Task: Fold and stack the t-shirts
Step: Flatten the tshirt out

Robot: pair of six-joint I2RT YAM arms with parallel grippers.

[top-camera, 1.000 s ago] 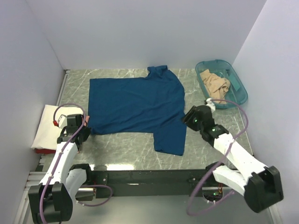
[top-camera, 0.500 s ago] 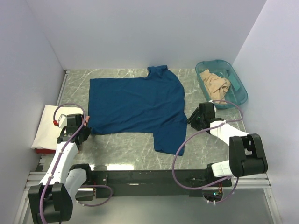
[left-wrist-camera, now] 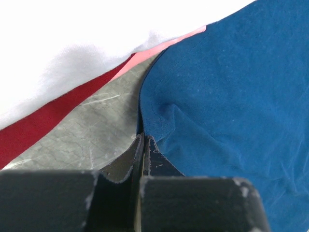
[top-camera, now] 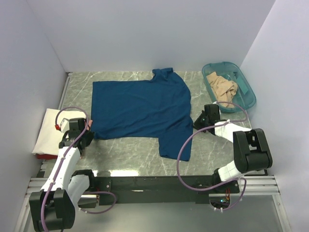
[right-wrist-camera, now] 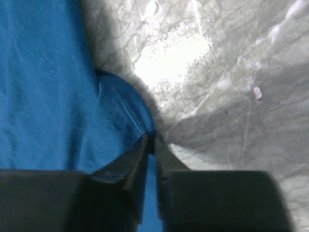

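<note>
The blue shirt (top-camera: 140, 108) lies flat on the table (top-camera: 130, 152). The left gripper (left-wrist-camera: 144, 145) is clamped on its near-left hem and the right gripper (right-wrist-camera: 150, 145) pinches its right edge, likely to lift both ends for a fold.

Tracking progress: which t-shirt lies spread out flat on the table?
The blue t-shirt; the white one sits folded at left, the tan one crumpled in the tub.

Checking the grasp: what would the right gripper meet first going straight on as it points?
The hem of the dark blue cloth t-shirt, between the right gripper tips; beyond, likely the grey marble tabletop.
</note>
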